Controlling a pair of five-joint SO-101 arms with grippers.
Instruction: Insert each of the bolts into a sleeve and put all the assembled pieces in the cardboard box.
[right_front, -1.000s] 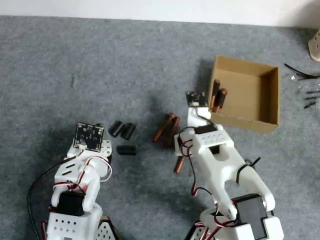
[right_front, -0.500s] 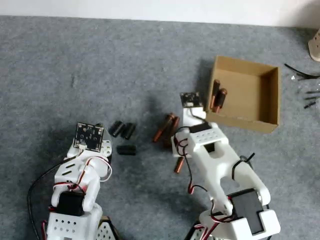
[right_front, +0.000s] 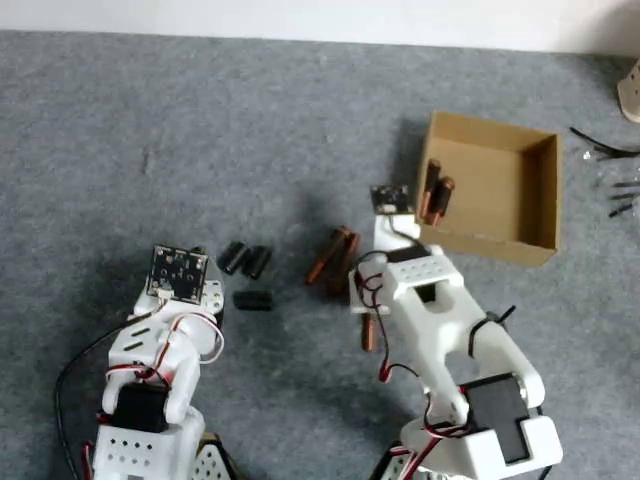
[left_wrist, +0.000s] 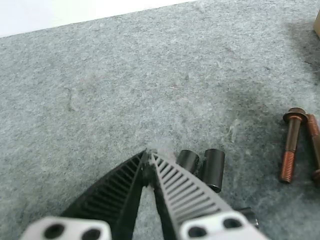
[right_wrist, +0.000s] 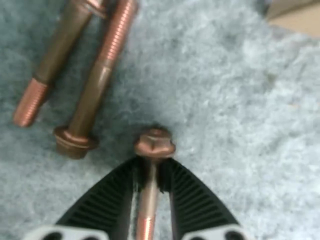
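Observation:
My right gripper (right_wrist: 150, 161) is shut on a copper bolt (right_wrist: 154, 143) just below its hex head; this bolt (right_front: 368, 330) lies lengthwise on the carpet beside the right arm (right_front: 420, 285). Two more bolts (right_front: 333, 257) lie close by, side by side (right_wrist: 95, 85). Several black sleeves (right_front: 246, 260) lie near the left arm, one (right_front: 253, 299) apart from the rest. My left gripper (left_wrist: 149, 156) is shut on nothing, its tips beside two sleeves (left_wrist: 214, 167). The cardboard box (right_front: 540, 150) holds two assembled pieces (right_front: 435, 190).
Grey carpet covers the table. Small dark screws and tools (right_front: 615, 185) lie to the right of the box. The left arm (right_front: 165, 350) stands at the lower left. Open carpet stretches across the far left and middle.
The right arm shifted slightly, and its gripper took hold of the loose bolt, which turned from slanted to straight. The left arm stayed still.

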